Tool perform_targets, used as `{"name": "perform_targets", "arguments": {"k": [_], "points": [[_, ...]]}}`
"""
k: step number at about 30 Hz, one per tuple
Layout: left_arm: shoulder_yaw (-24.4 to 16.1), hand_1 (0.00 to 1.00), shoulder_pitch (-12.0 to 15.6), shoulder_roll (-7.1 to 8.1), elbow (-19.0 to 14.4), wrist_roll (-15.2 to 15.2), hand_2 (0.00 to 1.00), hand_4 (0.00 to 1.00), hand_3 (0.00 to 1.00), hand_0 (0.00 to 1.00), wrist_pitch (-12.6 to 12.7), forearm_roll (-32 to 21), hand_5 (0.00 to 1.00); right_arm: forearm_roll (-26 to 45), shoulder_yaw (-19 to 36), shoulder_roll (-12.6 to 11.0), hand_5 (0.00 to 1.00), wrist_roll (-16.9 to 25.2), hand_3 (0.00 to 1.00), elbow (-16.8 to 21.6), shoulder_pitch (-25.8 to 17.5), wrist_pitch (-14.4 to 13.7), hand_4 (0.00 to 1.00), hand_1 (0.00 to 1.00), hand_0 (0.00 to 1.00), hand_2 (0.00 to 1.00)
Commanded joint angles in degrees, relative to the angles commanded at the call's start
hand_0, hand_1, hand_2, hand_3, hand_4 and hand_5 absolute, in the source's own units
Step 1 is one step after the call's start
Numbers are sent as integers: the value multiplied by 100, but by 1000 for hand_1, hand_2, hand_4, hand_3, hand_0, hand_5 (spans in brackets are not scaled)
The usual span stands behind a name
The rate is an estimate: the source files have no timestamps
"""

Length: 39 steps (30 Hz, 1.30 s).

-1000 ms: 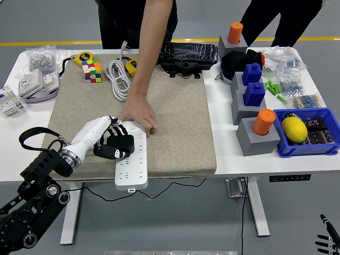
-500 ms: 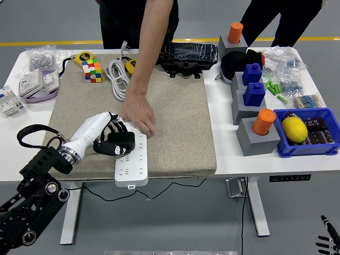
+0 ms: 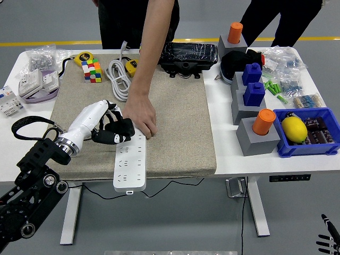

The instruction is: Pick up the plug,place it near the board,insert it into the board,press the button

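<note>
The board (image 3: 130,162), a white power strip with several rows of sockets, lies lengthwise on the beige mat, its near end overhanging the bench edge.

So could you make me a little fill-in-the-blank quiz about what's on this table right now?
1. The white power strip lies on a ____ mat.
2. The ____ robot hand is at the strip.
3. The person's hand rests on the strip's ____ end.
4. The yellow lemon sits in a ____ bin.

Missing words: beige; left; far; blue
</note>
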Motion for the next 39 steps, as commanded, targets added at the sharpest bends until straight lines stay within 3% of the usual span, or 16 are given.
{"name": "perform_targets", "arguments": {"k": [9, 14, 19, 25, 39], "points": [[-642, 59, -208, -24, 264, 83, 181, 826, 301, 143, 191, 528, 2, 55, -28, 20, 998, -3, 760, 0, 0, 3, 998, 750, 854, 703], [-1056, 59, -326, -3, 708, 90, 181, 826, 301, 143, 362, 952, 2, 62, -15, 18, 998, -7, 760, 0, -7, -4, 998, 750, 854, 703], [-1272, 64, -360, -10, 1093, 30, 180, 828, 306, 151, 462, 1032, 2, 65, -5, 16, 998, -7, 760, 0, -20, -8, 998, 750, 853, 703], [-1211, 70, -253, -85, 1412, -123, 180, 828, 307, 150, 476, 665, 2, 96, -23, 42, 998, -7, 761, 0, -29, -8, 998, 750, 853, 703], [-884, 84, -165, -185, 1612, -152, 182, 820, 310, 160, 302, 419, 2, 111, -47, 28, 998, -3, 761, 0, -25, -8, 998, 750, 854, 703]]}}
